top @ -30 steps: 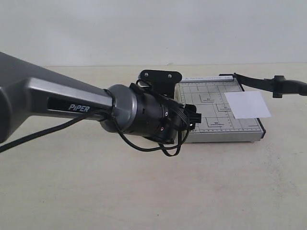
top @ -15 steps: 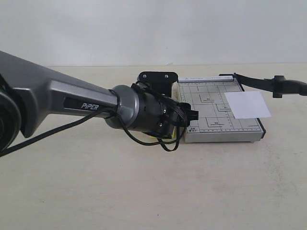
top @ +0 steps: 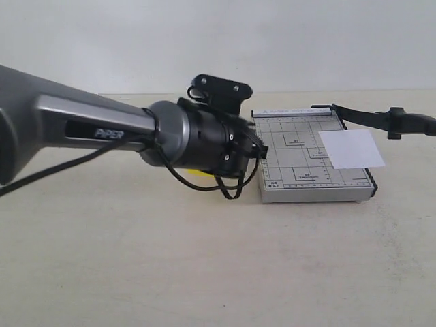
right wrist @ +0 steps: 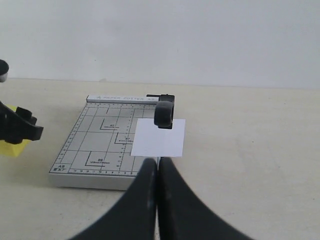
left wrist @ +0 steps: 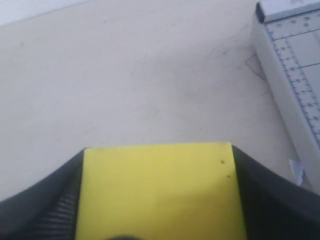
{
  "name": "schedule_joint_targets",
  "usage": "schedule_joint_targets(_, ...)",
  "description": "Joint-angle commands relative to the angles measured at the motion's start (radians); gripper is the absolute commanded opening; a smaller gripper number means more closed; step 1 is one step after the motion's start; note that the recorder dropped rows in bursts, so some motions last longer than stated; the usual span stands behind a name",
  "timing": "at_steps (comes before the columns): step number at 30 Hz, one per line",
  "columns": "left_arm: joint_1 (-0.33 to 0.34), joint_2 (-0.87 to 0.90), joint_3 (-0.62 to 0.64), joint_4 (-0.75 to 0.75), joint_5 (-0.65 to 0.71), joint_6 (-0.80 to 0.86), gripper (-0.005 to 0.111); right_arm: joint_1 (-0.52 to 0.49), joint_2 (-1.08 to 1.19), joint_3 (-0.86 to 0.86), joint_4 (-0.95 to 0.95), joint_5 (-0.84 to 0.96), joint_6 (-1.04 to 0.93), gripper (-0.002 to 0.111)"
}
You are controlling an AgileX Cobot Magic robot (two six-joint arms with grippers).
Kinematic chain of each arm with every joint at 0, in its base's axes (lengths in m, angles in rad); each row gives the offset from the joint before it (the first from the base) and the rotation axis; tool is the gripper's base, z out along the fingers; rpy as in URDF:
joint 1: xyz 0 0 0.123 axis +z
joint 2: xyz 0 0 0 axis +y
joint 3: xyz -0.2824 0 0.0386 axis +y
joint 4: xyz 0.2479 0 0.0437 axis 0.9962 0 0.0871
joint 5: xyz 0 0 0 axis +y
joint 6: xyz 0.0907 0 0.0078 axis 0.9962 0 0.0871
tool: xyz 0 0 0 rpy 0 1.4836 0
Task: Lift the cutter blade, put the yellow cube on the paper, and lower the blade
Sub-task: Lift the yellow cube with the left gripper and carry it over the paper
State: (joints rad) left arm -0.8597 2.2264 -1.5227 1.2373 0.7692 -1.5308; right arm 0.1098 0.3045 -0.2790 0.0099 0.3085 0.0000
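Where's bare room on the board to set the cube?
The paper is bare, as is the board between it and the left edge. The table in front is open. Crowded: left claw with cube by that edge; raised blade along the right.
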Motion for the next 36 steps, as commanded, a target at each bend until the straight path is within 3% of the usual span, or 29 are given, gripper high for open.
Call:
schedule_joint_targets(1,-0.034,-0.134,-0.007,-0.268,-0.114,0.474,0.005,0.002,-0.002,-0.002,0.003,-0.011,0.0,0.0)
schedule_joint_targets(5,-0.021,-0.165,-0.013,-0.611,-0.529,0.889,0.005,0.002,-0.002,-0.002,0.003,-0.014,0.0,0.0)
schedule_joint_targets(7,-0.008,-0.125,-0.075,-0.682,-0.591,0.954,0.005,0.002,-0.002,-0.002,0.003,-0.019,0.0,0.0)
schedule_joint_targets(10,0.007,-0.018,-0.252,-0.681,-0.473,1.02,0.005,0.002,-0.002,-0.002,0.003,-0.021,0.0,0.0)
schedule_joint_targets(12,0.012,0.072,-0.404,-0.725,-0.385,1.17,0.005,0.002,-0.002,-0.002,0.003,-0.021,0.0,0.0)
schedule_joint_targets(17,0.017,0.263,-0.75,-1.174,-0.172,1.717,0.005,0.002,-0.002,-0.002,0.003,-0.025,0.0,0.0)
schedule_joint_targets(20,0.027,0.345,-0.891,-1.292,-0.144,1.761,0.005,0.002,-0.002,-0.002,0.003,-0.025,0.0,0.0)
schedule_joint_targets(26,0.03,0.441,-1.082,-1.336,-0.145,1.773,0.005,0.002,-0.002,-0.002,0.005,-0.025,0.0,0.0)
schedule_joint_targets(36,0.038,0.497,-1.115,-1.336,-0.153,1.802,0.005,0.002,-0.002,-0.002,0.033,-0.025,0.0,0.0)
